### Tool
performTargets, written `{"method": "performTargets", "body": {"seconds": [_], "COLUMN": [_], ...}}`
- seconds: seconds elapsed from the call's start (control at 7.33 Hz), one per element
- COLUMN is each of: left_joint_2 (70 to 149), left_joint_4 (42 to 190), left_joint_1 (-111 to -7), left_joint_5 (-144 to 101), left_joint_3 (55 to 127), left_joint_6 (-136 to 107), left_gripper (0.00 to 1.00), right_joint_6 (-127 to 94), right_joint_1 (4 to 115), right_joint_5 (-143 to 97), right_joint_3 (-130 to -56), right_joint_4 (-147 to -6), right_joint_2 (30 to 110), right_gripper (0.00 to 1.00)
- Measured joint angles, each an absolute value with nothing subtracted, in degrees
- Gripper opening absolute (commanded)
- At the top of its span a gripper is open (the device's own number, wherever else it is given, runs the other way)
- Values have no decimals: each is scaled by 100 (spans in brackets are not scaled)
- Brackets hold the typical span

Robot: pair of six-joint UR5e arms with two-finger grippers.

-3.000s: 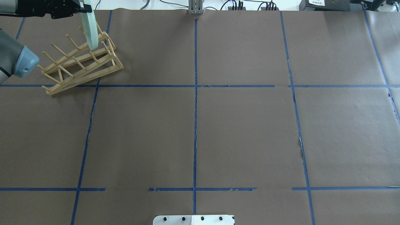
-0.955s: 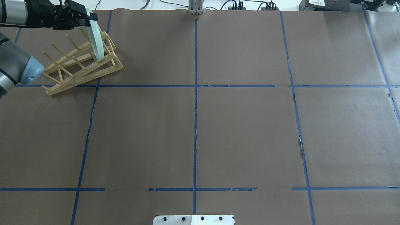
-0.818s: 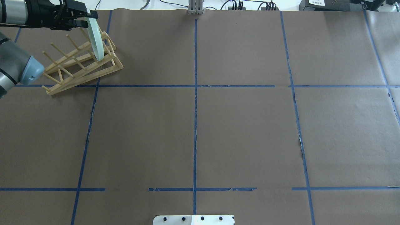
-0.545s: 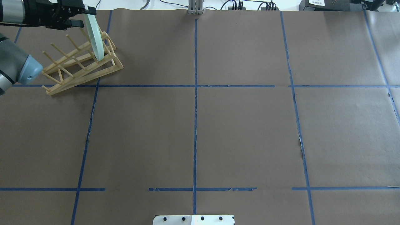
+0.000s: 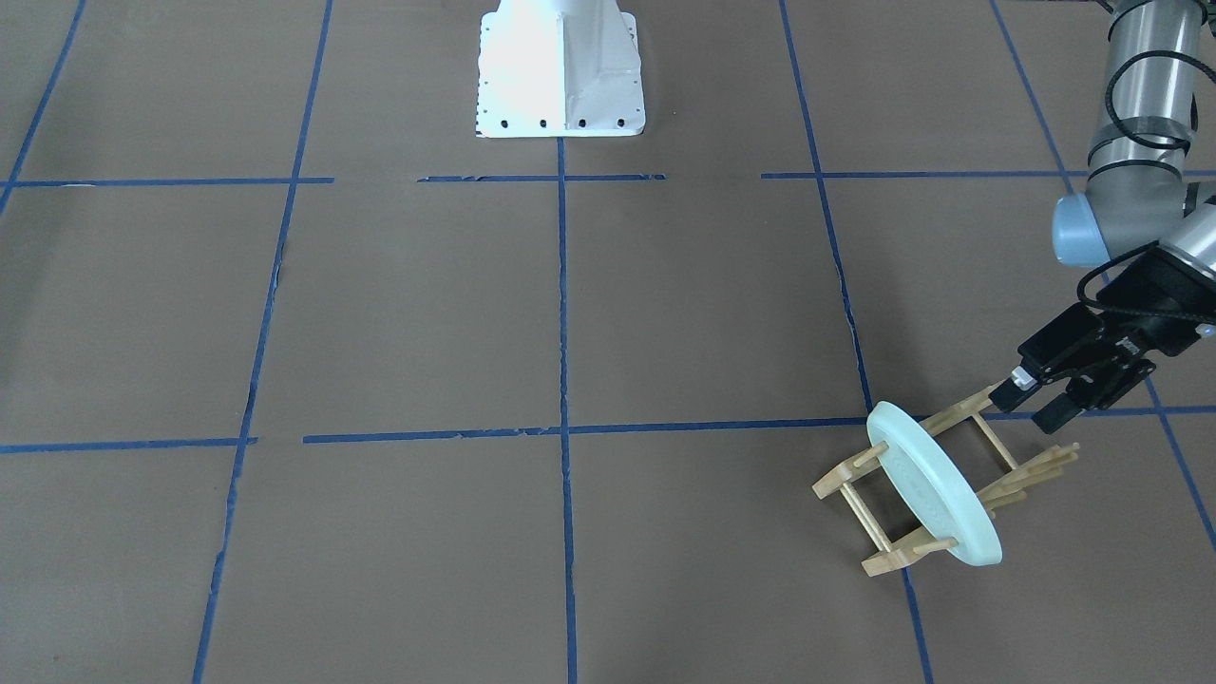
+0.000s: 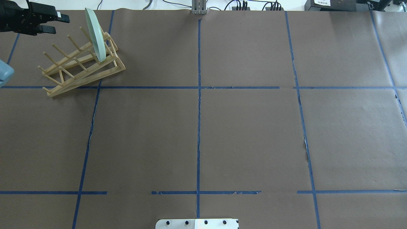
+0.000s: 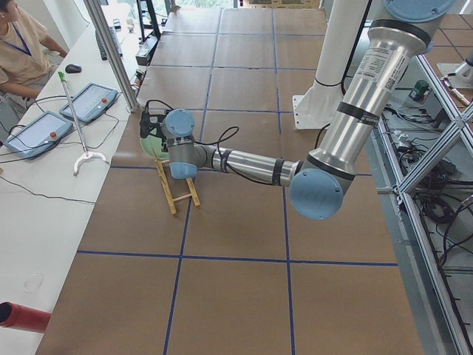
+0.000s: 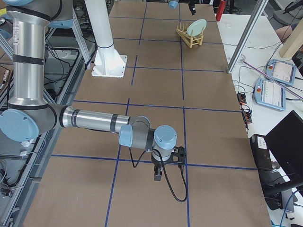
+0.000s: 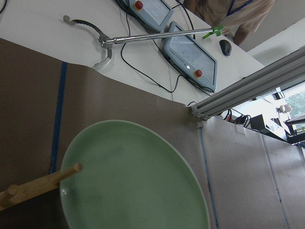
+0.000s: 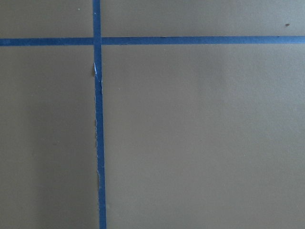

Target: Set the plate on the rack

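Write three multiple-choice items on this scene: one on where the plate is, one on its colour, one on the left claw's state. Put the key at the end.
1. How is the plate placed?
A. lying flat, face up
B. upright between the pegs of the rack
C. lying flat, face down

2. What colour is the plate?
A. pale mint green
B. red
C. black

3. What state is the left claw in?
A. shut on the plate's rim
B. shut on a peg
C. open, apart from the plate

Key:
1 B: the front-facing and overhead views show it on edge in the wooden rack.
2 A: it looks pale green in every view that shows it.
3 C: its fingers are spread with nothing between them, beside the rack.
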State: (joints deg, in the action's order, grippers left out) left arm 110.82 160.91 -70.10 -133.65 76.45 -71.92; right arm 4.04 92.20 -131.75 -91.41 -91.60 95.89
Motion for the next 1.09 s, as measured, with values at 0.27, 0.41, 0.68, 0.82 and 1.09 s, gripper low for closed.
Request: {"method": "performTargets", "body": {"seconds": [0.27,0.41,0.68,0.82,1.09], "left_joint_2": [10551,10227,9633,9523,9429], "left_joint_4": [15429,15071,13821,12910,11149], "left_joint_1": [-7410,-7617,-8068,-8299,-8878], "left_joint_5": [-13622,-13691,-13689,-13552,-13180], "left_joint_3": [7781,7868,8100,8196,8388], "left_joint_6": [-5639,-4845,-2971,-2048,-316], "left_gripper": [100,100,100,100,100], "right_joint_6": [404,403,402,404,400], "right_joint_1": [9220,9220,9220,9220,9220], "right_joint_5": [-13175,-13175,-13175,-13175,-13175], "right_joint_3": [-9141,-9141,-9141,-9141,-9141], "right_joint_4": [-9161,-9159,-9158,-9158,-9158], "right_joint_2": [9589,9589,9589,9589,9589], "right_gripper": [100,100,100,100,100]}}
